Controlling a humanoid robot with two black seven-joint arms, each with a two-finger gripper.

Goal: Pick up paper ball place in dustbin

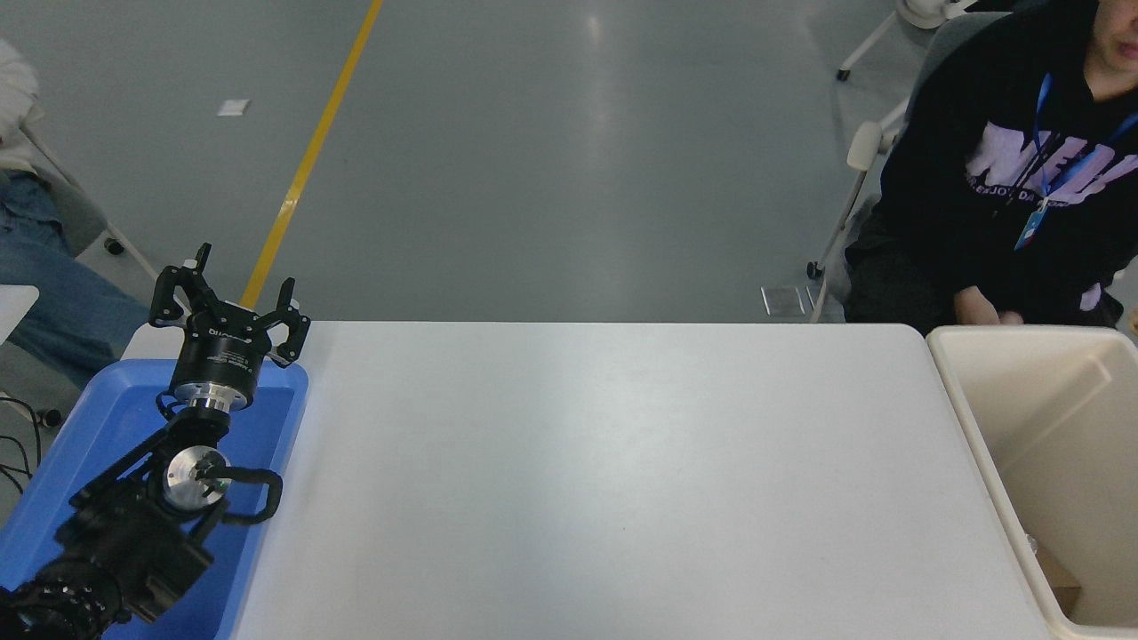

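Observation:
The cream-beige dustbin [976, 436] stands at the table's right end, partly cut off by the picture's right edge. The paper ball is out of view. My right arm and its gripper are out of view too. My left gripper [233, 293] is open and empty, parked at the lower left over the far end of a shallow blue tray [98, 427].
A person in a black hoodie [987, 169] sits at the far right, just behind the dustbin, with a hand [976, 307] near its far rim. Another person in jeans [53, 302] sits at the far left. A brown scrap [1058, 588] lies inside the dustbin.

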